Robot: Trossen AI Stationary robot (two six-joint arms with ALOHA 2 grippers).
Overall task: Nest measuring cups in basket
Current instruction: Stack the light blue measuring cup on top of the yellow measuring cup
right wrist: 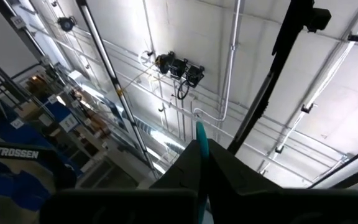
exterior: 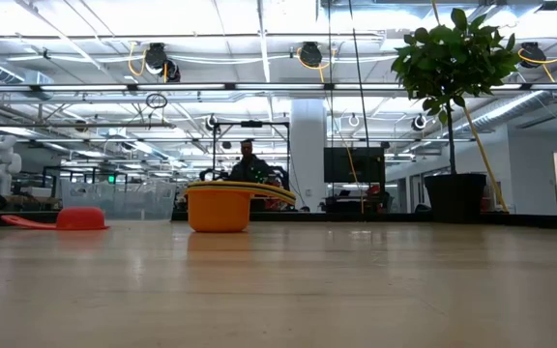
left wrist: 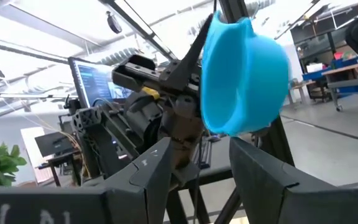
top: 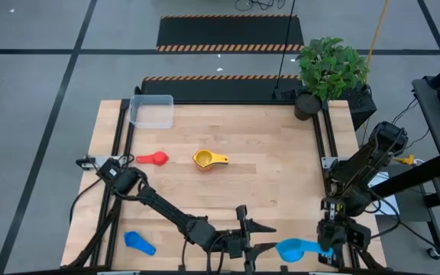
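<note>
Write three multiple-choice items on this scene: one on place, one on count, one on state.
1. The clear rectangular plastic basket sits: A at a left corner of the table; B mid-table; C beside the plant.
2. Plastic measuring cups seen from above: A two; B five; C seven.
3. The right end effector is: A open; B shut on the light blue plastic cup; C shut, empty.

1 A: it lies in that corner.
2 B: red cup, yellow cup, orange cup, blue cup, light blue.
3 B: it pinches the handle.
</note>
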